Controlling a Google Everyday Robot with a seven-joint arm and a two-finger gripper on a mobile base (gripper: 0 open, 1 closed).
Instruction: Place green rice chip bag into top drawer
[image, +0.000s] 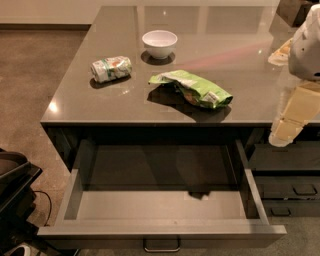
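The green rice chip bag (192, 88) lies crumpled on the grey counter (230, 45) near its front edge, right of centre. The top drawer (160, 229) is pulled out wide below the counter, its grey inside bare, with a metal bar handle (161, 246) on its front. My gripper (287, 125), cream-coloured on a white arm, hangs at the right edge of the view by the counter's front right corner. It is to the right of the bag, apart from it, and holds nothing that I can see.
A white bowl (159, 43) stands at the counter's back middle. A green-and-white drink can (111, 68) lies on its side to the left of the bag. Smaller dark drawers (292, 187) sit right of the open drawer. A black object (12, 180) stands on the floor at the left.
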